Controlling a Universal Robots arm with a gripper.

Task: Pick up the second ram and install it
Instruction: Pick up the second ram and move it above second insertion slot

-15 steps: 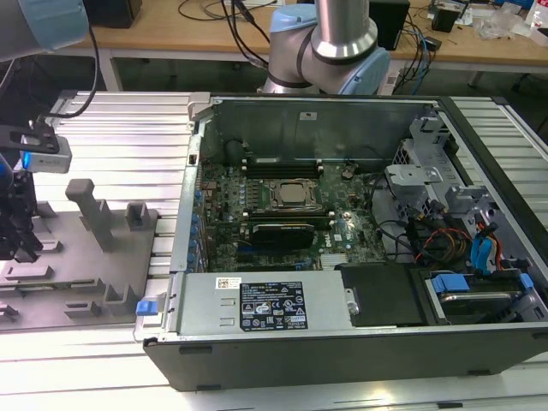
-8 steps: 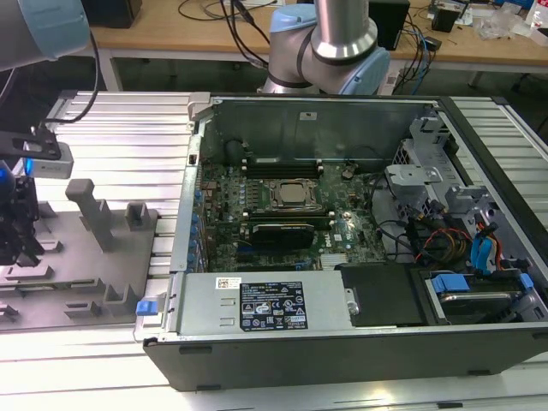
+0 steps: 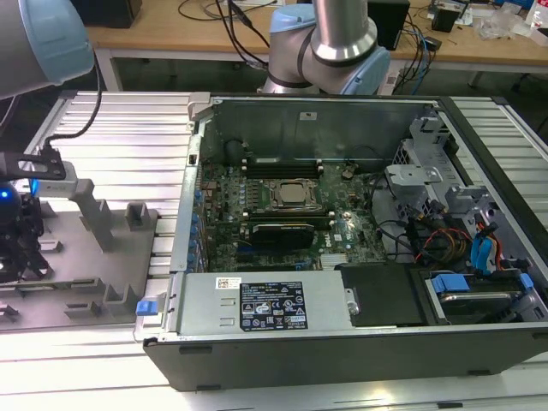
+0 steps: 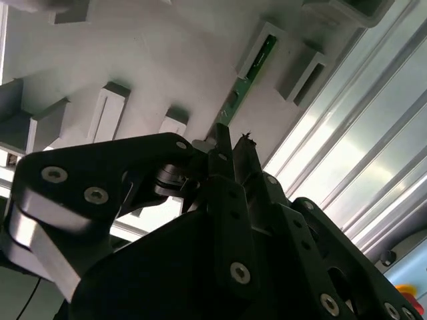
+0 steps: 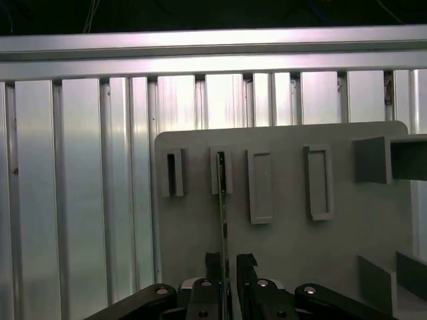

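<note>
End effector (image 5: 229, 262) astride the second ram (image 5: 223, 200), which stands in its grey holder (image 5: 280, 253).

In the exterior view, I see the end effector low over the grey holder at the exterior view's left, on the slotted desk (image 3: 111, 111), well apart from the open computer case (image 3: 342, 295). In the second wrist view, the green stick sits in a slot of the holder, and its near end reaches to the black fingers (image 4: 223, 143). In the first wrist view, I see the stick edge-on and upright in the slot. The two fingers are apart, one on each side of it. One is close against the stick, while a narrow gap shows at the other, so it is not clamped.
</note>
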